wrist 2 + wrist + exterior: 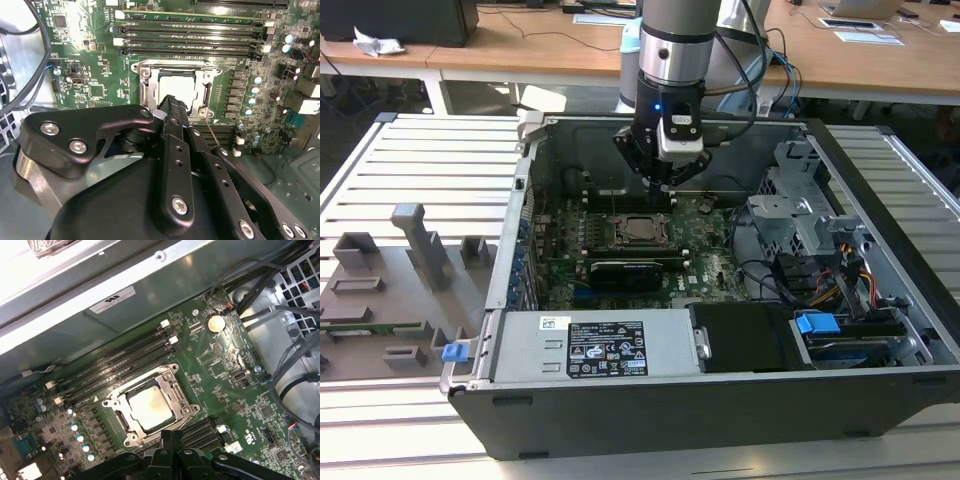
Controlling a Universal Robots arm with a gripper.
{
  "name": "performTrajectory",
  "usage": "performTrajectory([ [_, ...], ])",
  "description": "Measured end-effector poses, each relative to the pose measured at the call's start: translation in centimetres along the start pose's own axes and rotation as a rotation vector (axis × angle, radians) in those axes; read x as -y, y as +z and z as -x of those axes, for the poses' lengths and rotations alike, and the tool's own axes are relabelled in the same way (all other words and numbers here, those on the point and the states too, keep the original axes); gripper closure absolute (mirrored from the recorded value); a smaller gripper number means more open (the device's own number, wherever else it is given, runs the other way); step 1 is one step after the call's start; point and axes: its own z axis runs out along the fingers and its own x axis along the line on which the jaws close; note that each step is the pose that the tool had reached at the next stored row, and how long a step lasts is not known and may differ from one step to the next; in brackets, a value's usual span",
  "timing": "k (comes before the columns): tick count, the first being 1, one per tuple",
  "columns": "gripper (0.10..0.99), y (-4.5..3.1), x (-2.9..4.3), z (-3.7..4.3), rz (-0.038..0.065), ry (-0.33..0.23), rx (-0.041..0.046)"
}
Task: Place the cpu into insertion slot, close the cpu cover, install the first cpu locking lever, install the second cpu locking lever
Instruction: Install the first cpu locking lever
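In both wrist views the cpu (181,88) (149,407) lies flat in the insertion slot (131,438) on the green motherboard. The silver cpu cover (148,93) (176,392) is down around it, and the pale chip face shows through its window. My gripper (172,101) (172,433) is shut with nothing between its fingers. It hovers just above one edge of the slot. A thin metal lever rod (214,135) runs along one side of the slot. In the exterior view the gripper (666,185) hangs over the far edge of the cpu (638,228).
The motherboard lies inside an open black computer case (650,410). Long black memory slots (190,35) flank the socket. A black card (625,270), a power supply (590,345), a drive cage (800,220) and cables (820,285) crowd the case. Grey fixtures (390,290) stand outside, at the exterior view's left.
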Motion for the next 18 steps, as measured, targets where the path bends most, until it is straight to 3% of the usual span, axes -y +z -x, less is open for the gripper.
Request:
performTrajectory([
  [8,0.976,0.00,0.00,0.00,0.000,-0.062,0.0016],
  [18,0.976,0.00,0.00,0.00,0.001,-0.181,0.0045],
])
